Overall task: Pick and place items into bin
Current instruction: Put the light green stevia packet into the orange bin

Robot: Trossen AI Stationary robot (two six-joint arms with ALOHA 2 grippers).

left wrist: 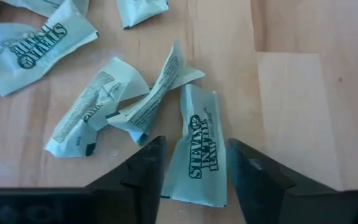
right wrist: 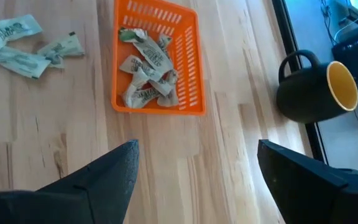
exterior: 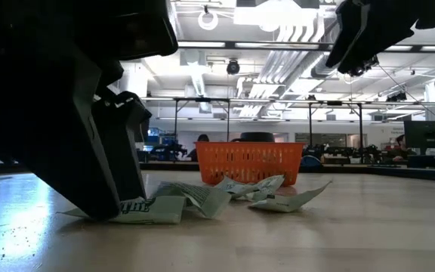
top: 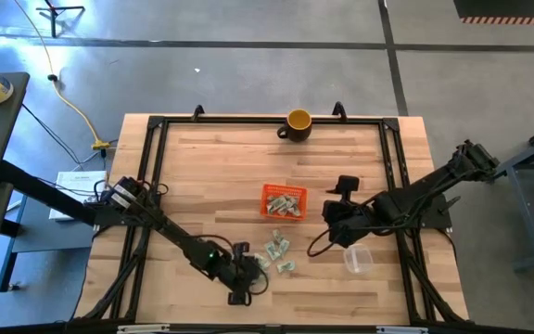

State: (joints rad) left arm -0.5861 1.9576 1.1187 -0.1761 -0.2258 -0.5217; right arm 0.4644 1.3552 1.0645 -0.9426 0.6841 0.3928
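The table [top: 202, 167] carries the orange bin [top: 283, 200] near its middle, with several packets already inside. A black mug with a yellow inside [top: 298, 122] sits at the far edge and a clear cup [top: 357, 259] lies close under the right arm.

The left gripper [left wrist: 192, 171] is down at the table on the near side of the loose packets [top: 278, 252], and it is much the nearer arm to them. Its fingers [left wrist: 146, 168] stand partly open, one on each side of a single pale green packet [left wrist: 199, 149]. That packet lies flat directly between them, its long axis running straight ahead from the wrist, parallel to the fingers, so the jaws span its short width. Nothing is gripped yet; I see a gap at each finger. A twisted packet [left wrist: 154, 93] lies just ahead and to one side, its corner almost touching the target, and closing may nudge it. The bin is well beyond this gripper, past the scattered packets.

The right gripper [right wrist: 194, 168] hovers above the table with its fingers spread wide and empty, the bin ahead of it and the mug off to one side. It is moving.
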